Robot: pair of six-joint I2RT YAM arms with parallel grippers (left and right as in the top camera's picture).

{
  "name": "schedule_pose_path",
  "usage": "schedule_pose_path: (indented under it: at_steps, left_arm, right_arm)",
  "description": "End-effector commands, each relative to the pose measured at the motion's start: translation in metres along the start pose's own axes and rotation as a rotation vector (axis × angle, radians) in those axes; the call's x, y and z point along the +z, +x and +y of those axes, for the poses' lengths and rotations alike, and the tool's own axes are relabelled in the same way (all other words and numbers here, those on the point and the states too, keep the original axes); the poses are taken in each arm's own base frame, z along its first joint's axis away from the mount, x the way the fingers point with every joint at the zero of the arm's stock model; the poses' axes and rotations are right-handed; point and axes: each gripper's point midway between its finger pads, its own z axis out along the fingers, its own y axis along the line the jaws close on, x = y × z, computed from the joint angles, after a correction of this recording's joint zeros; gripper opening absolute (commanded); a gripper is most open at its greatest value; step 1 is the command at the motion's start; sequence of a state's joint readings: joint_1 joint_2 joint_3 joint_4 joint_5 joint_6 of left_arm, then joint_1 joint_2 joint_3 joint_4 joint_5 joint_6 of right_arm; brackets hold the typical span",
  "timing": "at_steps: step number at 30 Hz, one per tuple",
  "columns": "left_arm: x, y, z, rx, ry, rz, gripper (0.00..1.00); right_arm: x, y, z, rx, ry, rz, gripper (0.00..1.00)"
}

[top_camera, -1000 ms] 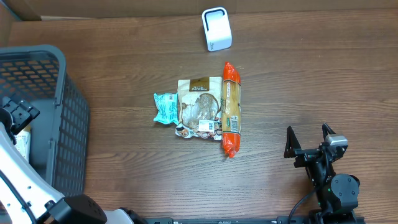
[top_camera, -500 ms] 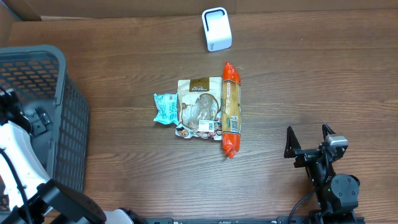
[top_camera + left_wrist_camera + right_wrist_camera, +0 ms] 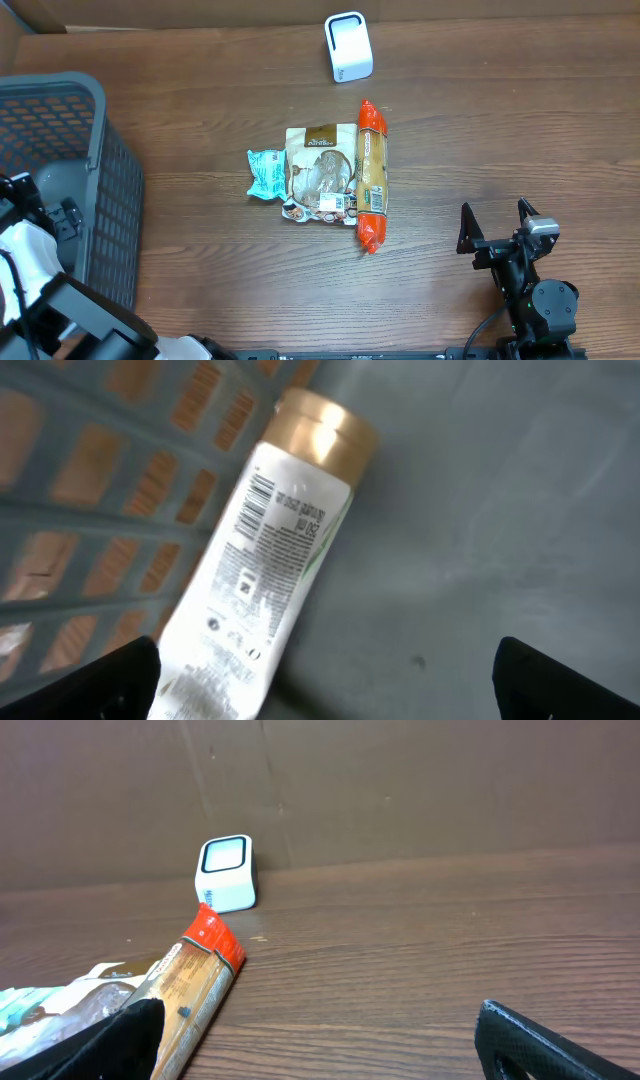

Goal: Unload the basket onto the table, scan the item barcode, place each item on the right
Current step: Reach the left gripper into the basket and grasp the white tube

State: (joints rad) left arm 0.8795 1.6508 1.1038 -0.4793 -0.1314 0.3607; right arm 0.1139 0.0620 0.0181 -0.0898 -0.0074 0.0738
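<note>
1. One white bottle with a gold cap lies on its side on the floor of the one gray basket, against a mesh wall, with its barcode label facing up.
2. The left claw hangs over the bottle, fingers wide apart, gripping nothing.
3. The basket stands at the left edge of the counter.
4. Three packets lie side by side mid-counter: teal packet, brown pouch, long orange-ended pack.
5. One white scanner stands at the far side.
6. The right claw is at the near right, fingers apart, empty.
</note>
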Motion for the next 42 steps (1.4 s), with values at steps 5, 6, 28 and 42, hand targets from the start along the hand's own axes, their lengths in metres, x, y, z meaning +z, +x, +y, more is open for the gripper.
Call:
schedule_pose_path:
  at_steps: [5,6,28,42]
  left_arm:
    - [0.031,0.005,-0.005,0.069,0.026,0.014,0.95]
    - [0.033,0.003,-0.006,0.077,0.025,0.009,0.94]
    - [0.08,0.015,-0.036,0.102,0.145,0.029,0.06]
    - [0.002,-0.068,-0.049,0.147,0.074,-0.185,0.04]
  right_arm:
    - [0.001,0.003,0.0,-0.007,0.004,0.003,1.0]
    - [0.001,0.003,-0.001,-0.007,0.004,0.003,1.0]
    - [0.001,0.003,-0.001,-0.007,0.004,0.003,1.0]
    - [0.001,0.003,-0.001,-0.007,0.004,0.003,1.0]
